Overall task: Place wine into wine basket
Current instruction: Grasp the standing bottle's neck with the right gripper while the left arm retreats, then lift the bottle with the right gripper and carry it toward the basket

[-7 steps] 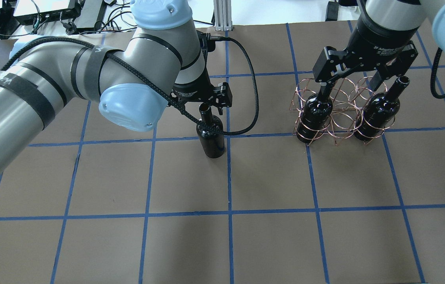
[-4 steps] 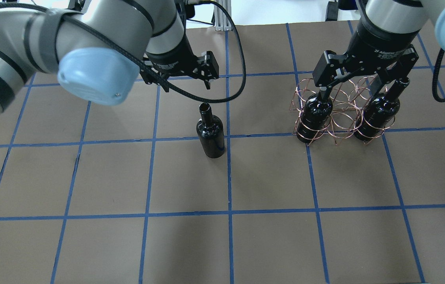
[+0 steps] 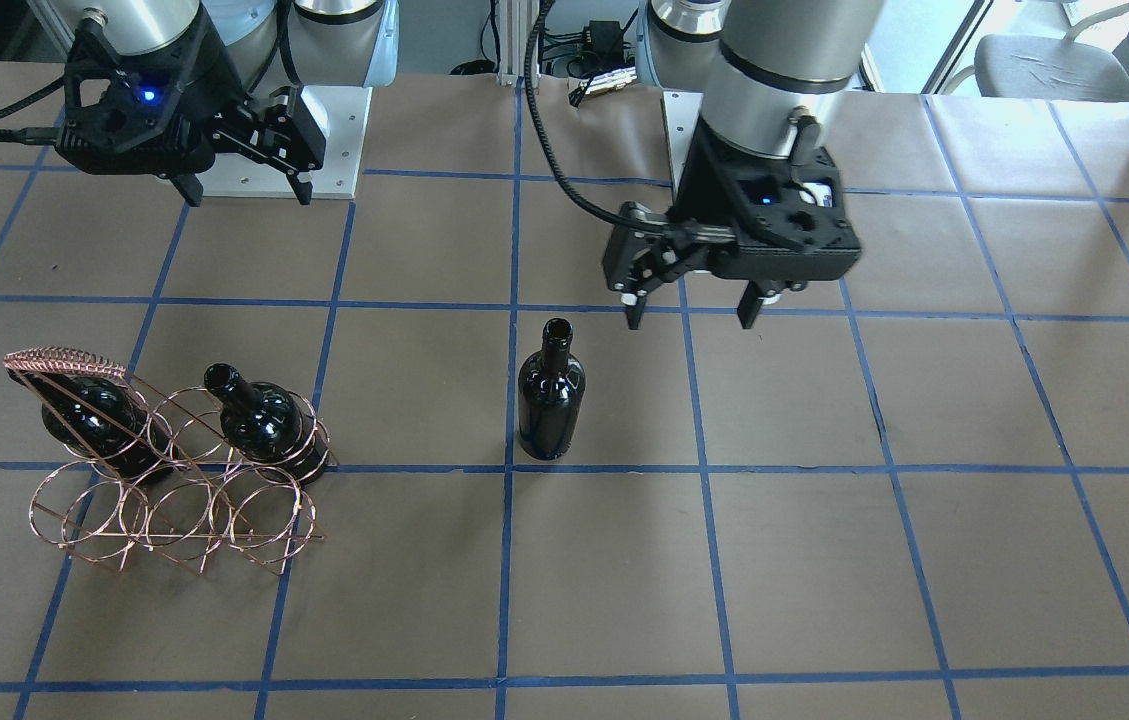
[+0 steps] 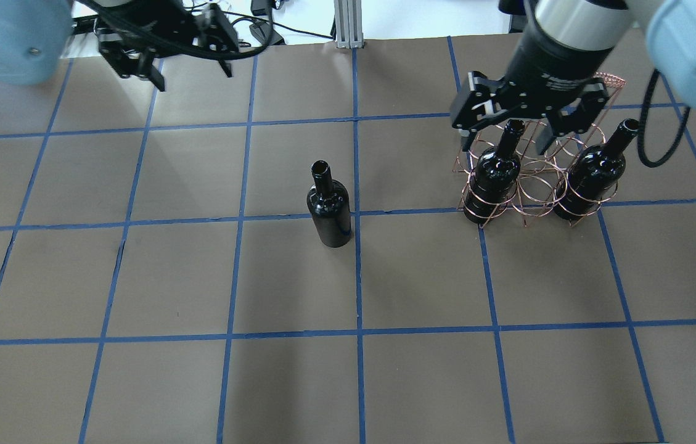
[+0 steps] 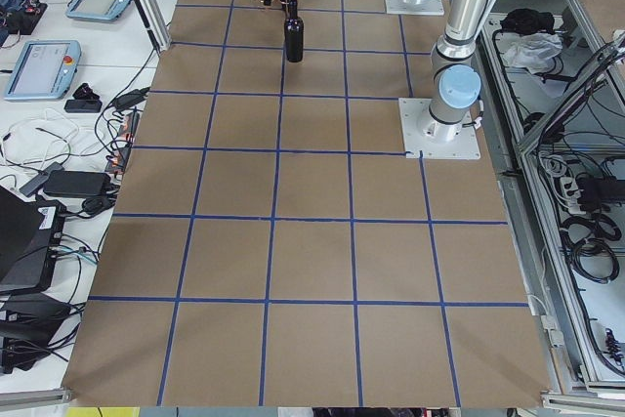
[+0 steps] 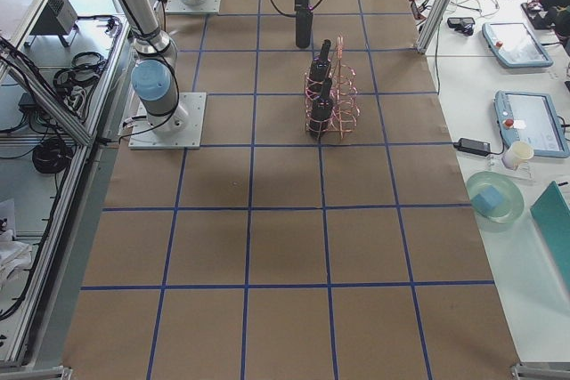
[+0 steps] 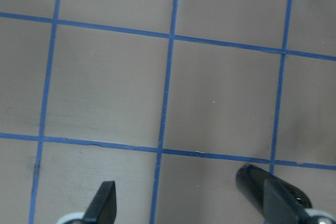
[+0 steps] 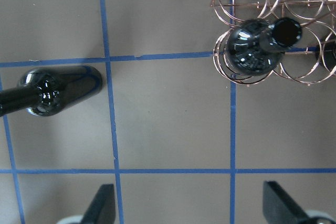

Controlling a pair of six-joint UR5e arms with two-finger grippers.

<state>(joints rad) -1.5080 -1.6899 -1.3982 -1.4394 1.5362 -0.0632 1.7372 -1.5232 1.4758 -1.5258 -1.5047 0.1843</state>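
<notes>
One dark wine bottle (image 4: 329,206) stands upright on the table near the middle, free of both grippers; it also shows in the front view (image 3: 550,395). The copper wire wine basket (image 3: 64,358) stands to its right in the overhead view (image 4: 536,185). It holds two more bottles (image 4: 492,179) (image 4: 591,172) in the end rings of the row nearer the robot. My left gripper (image 4: 192,74) is open, empty and raised at the back left; its wrist view shows the free bottle (image 7: 251,181) at lower right. My right gripper (image 4: 517,132) is open, empty and high beside the basket.
The table is brown paper with a blue tape grid (image 4: 357,277). The basket's middle ring and its far row hold nothing. The arm bases (image 3: 324,130) stand at the robot's edge. Cables and control boxes (image 5: 59,183) lie off the table's far side.
My left gripper has left the standing bottle's neck, risen and pulled back to the rear left. The bottle stays upright in place. My right gripper has shifted slightly left over the basket.
</notes>
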